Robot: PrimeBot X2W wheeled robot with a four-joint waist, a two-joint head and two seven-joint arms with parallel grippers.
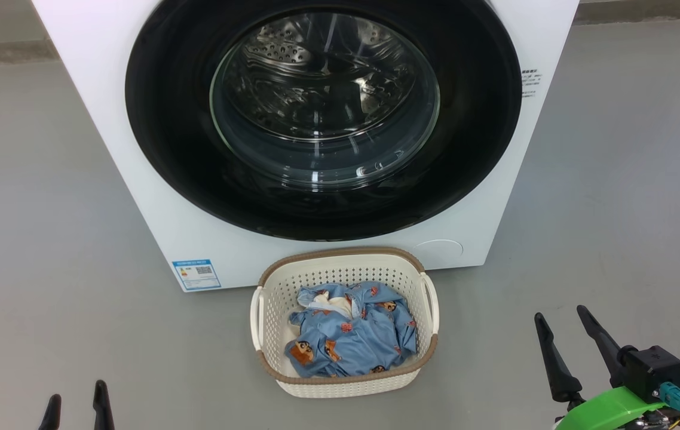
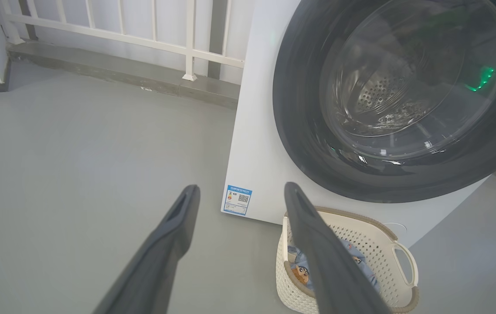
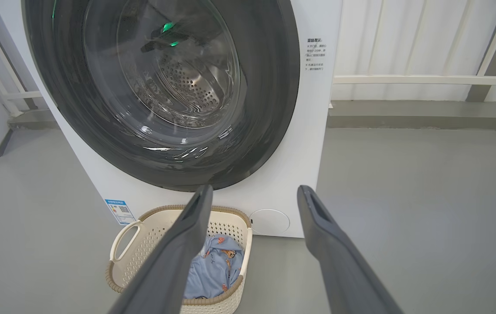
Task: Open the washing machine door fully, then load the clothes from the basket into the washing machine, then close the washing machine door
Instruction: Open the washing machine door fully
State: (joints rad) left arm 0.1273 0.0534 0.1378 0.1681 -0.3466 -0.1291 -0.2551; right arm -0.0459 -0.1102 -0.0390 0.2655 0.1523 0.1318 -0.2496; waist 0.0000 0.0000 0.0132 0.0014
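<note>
The white washing machine (image 1: 101, 89) stands before me with its round black-rimmed door (image 1: 161, 119) shut flat against the front; the steel drum shows through the glass bowl (image 1: 325, 98). On the floor in front sits the cream basket (image 1: 268, 310) holding the light blue clothes (image 1: 352, 331). My left gripper (image 1: 77, 399) is at the lower left, open and empty, well left of the basket. My right gripper (image 1: 561, 319) is at the lower right, open and empty, right of the basket. The wrist views show the door (image 2: 300, 131) (image 3: 270, 87), the basket (image 2: 387, 244) (image 3: 143, 244) and the clothes (image 2: 361, 266) (image 3: 217, 266).
Grey floor (image 1: 35, 239) stretches on both sides of the machine. A white railing (image 2: 152, 35) on a low kerb runs behind the machine on the left, and white wall panels (image 3: 405, 43) stand behind on the right. A blue label sticker (image 1: 196, 273) marks the machine's lower left front.
</note>
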